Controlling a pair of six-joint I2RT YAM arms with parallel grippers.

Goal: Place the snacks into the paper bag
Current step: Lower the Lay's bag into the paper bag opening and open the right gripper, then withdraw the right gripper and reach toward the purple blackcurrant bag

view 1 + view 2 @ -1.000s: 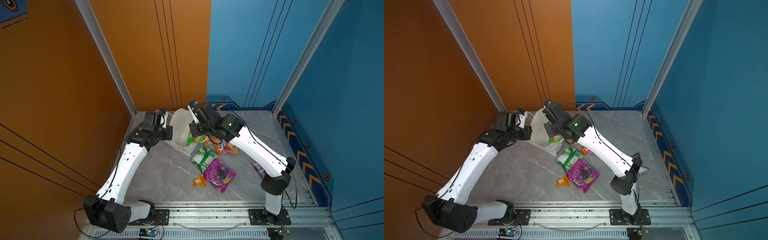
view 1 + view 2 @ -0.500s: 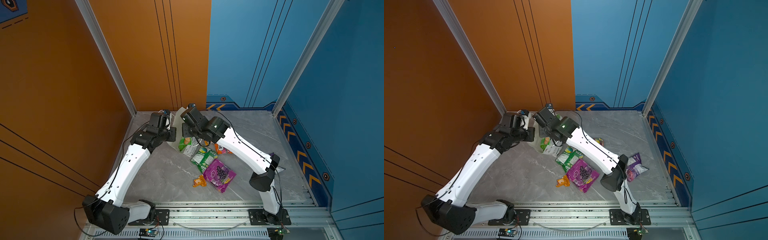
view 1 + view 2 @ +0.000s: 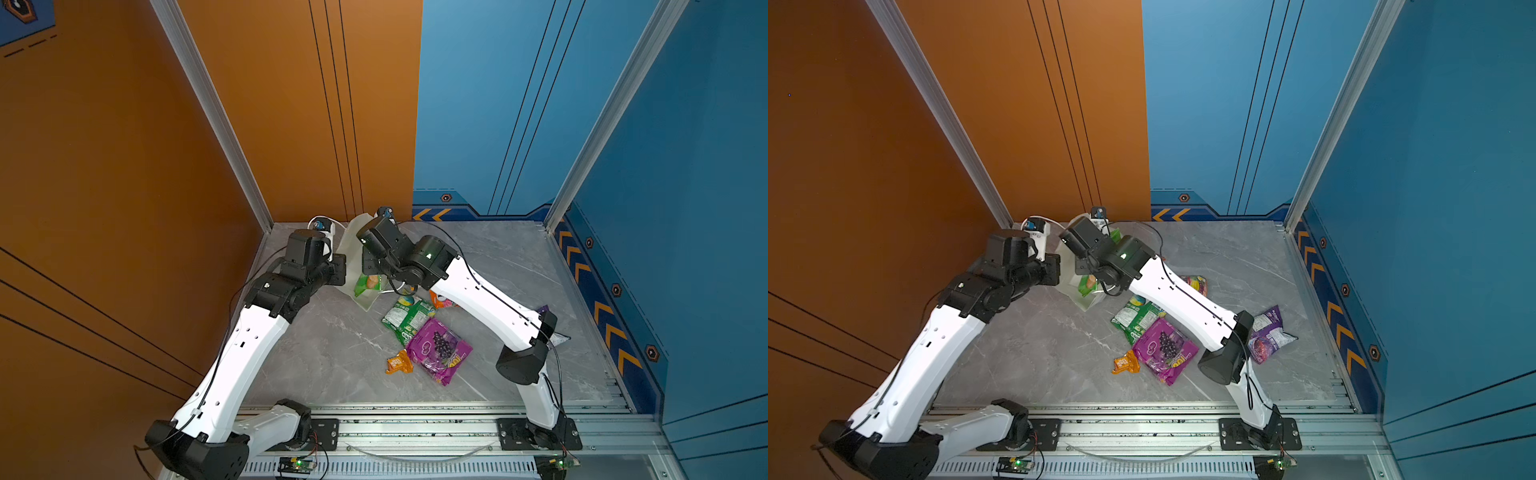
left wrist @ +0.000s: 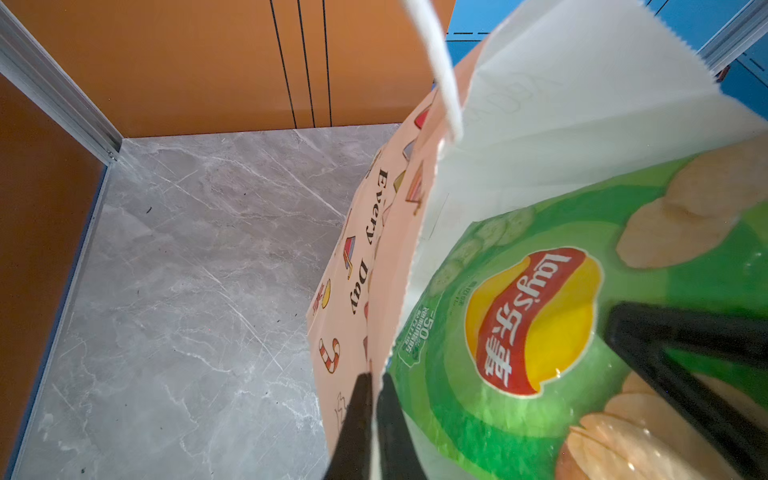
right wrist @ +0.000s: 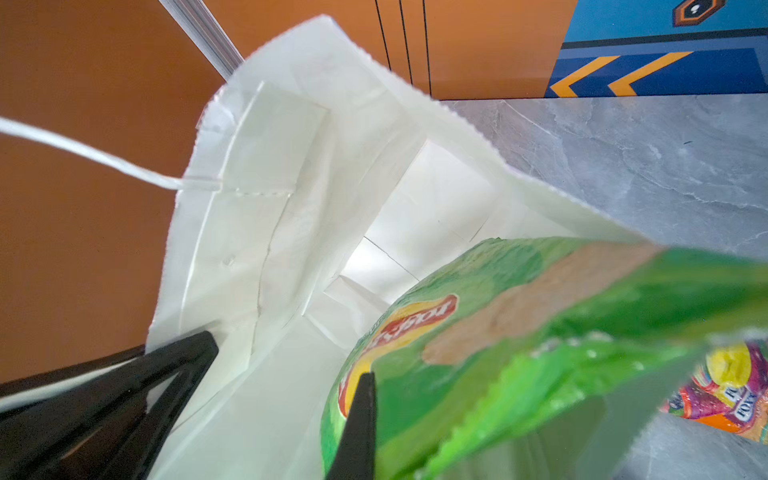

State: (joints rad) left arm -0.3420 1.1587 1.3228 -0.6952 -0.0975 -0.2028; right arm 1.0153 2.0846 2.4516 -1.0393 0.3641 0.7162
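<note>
Left claw (image 4: 374,380): your left wrist view shows both black fingers pressed together on the side wall of the paper bag (image 4: 540,104), pinching it just under the serrated rim. The "Every Day" lettering runs up the outer face away from the tips. A white cord handle (image 4: 440,70) crosses above them.

Right claw (image 5: 368,386): your right wrist view gives you one finger only, flat against the green Lay's packet (image 5: 478,353). The other finger is hidden behind the foil. The claw is clamped on the packet. The packet's far end sits inside the bag's mouth, and the bag's folded white bottom shows beyond the tips.

The left wrist view shows the packet's logo face, with the right claw's black frame lying across it. The right wrist view shows the Fox's bag (image 5: 731,390), on the grey floor (image 5: 623,166) just outside the bag, beside the right claw.

Both top views hide the fingertips under the wrists. You get the bag tipped between the two claws and a strip of green. Behind the right claw, toward its arm's base, lie the green-white bag (image 3: 407,316), the purple grape bag (image 3: 438,349) and the small orange packet (image 3: 399,362). In a top view a purple packet (image 3: 1266,334) lies in plain sight by the right elbow.
</note>
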